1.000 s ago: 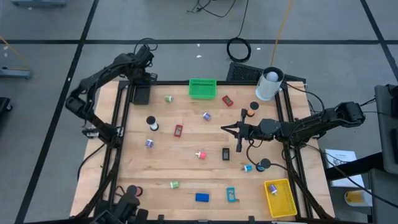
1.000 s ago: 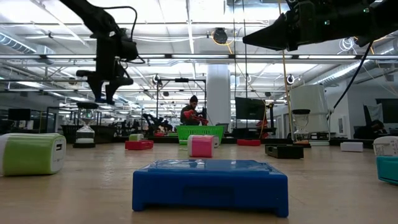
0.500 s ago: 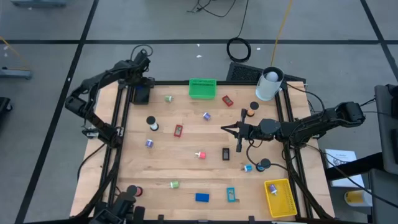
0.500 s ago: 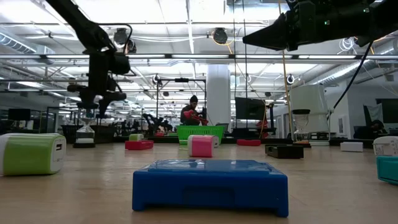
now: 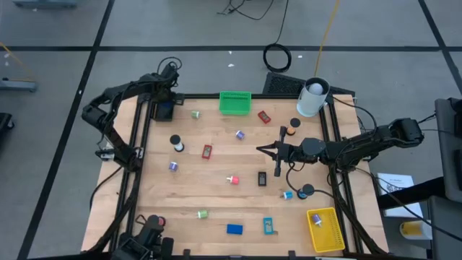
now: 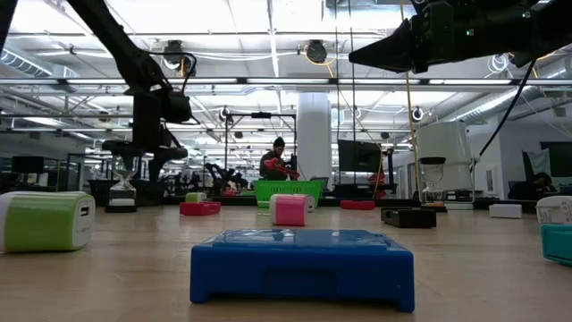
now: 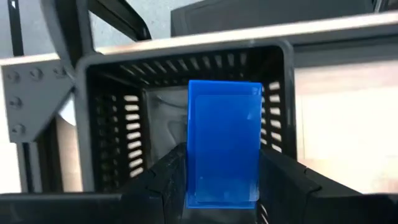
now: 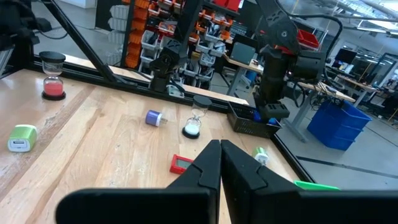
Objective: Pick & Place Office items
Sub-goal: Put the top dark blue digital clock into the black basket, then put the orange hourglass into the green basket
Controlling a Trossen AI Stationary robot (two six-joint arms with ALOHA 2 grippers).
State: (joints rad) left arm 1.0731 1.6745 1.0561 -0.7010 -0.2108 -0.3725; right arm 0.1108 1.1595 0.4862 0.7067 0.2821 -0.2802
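Note:
My left gripper (image 5: 164, 101) hangs over the black slatted bin (image 5: 162, 110) at the table's far left corner, shut on a blue rectangular block (image 7: 224, 143). In the left wrist view the block stands over the bin's open mouth (image 7: 155, 99). My right gripper (image 5: 263, 149) hovers shut above the table's right middle, touching nothing. The other office items sit on the wood: a blue block (image 5: 234, 229), red blocks (image 5: 207, 151), black-capped sand timers, and small pink (image 5: 233, 179), green (image 5: 203, 214) and purple (image 5: 173, 166) USB chargers. My left gripper pinches the blue block between its two fingers (image 7: 168, 171), one on each long side, at the end nearest the wrist (image 7: 224, 186). The fingers come from above, pointing down. The block is lifted clear and sticks out past the fingertips over the black bin's opening.
A green bin (image 5: 234, 102) sits at the far edge and a yellow bin (image 5: 325, 229) at the near right corner. A big white cylinder (image 5: 312, 97) stands at the far right corner. A cyan item (image 5: 268, 226) lies toward the near edge and a black block (image 5: 262, 178) near the middle.
My left gripper has gone down toward the black bin at the far left corner, carrying the blue block with it.

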